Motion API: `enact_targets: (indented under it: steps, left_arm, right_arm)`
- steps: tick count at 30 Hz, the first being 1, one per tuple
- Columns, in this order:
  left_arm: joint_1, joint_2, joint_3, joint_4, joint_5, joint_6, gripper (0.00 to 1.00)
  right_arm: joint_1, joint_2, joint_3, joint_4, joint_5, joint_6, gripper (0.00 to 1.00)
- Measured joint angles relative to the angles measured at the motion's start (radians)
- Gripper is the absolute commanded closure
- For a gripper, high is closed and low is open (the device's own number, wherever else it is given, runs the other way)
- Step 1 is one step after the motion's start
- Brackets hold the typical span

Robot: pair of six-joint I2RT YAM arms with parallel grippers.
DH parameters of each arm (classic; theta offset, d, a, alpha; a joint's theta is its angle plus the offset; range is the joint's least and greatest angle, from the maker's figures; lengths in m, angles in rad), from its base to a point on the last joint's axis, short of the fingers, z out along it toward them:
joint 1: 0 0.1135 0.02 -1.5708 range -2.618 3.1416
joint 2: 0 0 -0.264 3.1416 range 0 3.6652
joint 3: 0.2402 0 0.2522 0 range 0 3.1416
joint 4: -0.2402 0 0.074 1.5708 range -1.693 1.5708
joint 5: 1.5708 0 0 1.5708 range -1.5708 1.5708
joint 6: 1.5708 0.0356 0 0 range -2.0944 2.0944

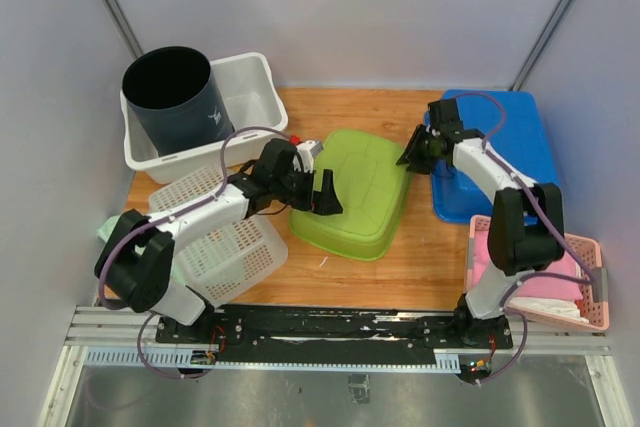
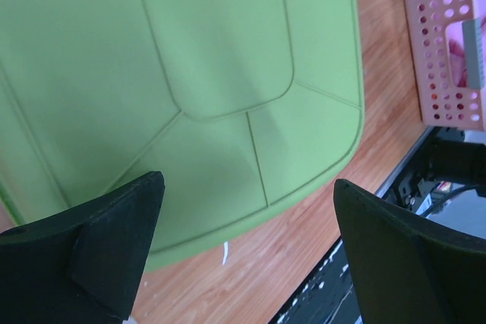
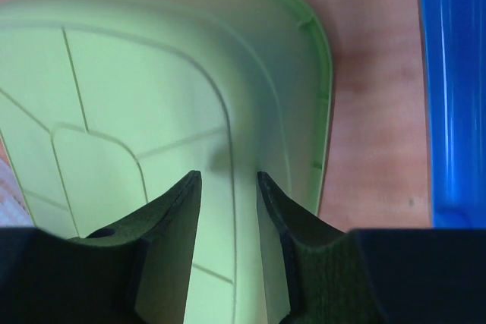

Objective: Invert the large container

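Observation:
The large container is a green plastic basin [image 1: 365, 187] lying bottom-up on the wooden table, rim down. It fills the left wrist view [image 2: 213, 51] and the right wrist view [image 3: 152, 73]. My left gripper [image 1: 320, 192] hovers over the basin's left side with its jaws wide open and empty [image 2: 247, 184]. My right gripper [image 1: 418, 150] is at the basin's far right edge, just above its upturned bottom. Its jaws [image 3: 228, 176] stand a little apart with nothing between them.
A white tub [image 1: 252, 87] at the back left holds a dark bucket [image 1: 175, 97]. A white perforated basket [image 1: 225, 242] lies at the near left. A blue bin [image 1: 500, 152] sits at the right, and a pink basket [image 1: 575, 272] at the near right.

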Motion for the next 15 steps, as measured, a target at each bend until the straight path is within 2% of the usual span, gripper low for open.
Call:
enact_targets:
  steps: [4,7,11,15]
  left_arm:
    - [0.0,0.099,0.088,0.035,0.019,-0.015,0.01]
    - [0.0,0.129,0.132,0.033,0.017,-0.017,0.01]
    - [0.0,0.124,0.179,0.017,0.007,-0.015,0.01]
    - [0.0,0.065,0.189,-0.031,-0.029,-0.013,0.01]
  right_arm:
    - [-0.02,0.154,0.188,-0.016,-0.008,-0.026,0.64]
    - [-0.021,0.199,0.253,-0.031,-0.009,-0.052,0.61]
    - [-0.021,0.179,0.26,-0.082,0.014,-0.093,0.53]
    - [-0.019,0.034,0.136,-0.077,0.045,-0.126,0.47]
